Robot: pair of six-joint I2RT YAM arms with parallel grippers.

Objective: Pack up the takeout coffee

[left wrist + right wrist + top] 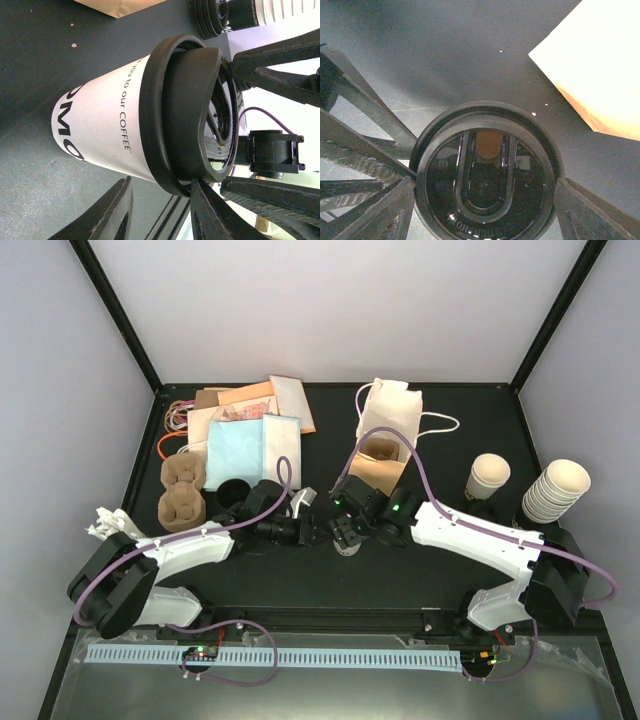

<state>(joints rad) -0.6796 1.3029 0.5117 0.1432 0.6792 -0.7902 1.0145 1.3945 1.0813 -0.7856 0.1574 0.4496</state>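
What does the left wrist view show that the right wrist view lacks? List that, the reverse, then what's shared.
Left wrist only: the white side of the takeout coffee cup, with black lettering. Right wrist only: the top face of the lid seen straight on. Both: the lid, the right fingers flanking it, and the dark table.

White coffee cup (pixel 100 135) with black lettering, black lid (pixel 487 175), matte black table (pixel 420 575)
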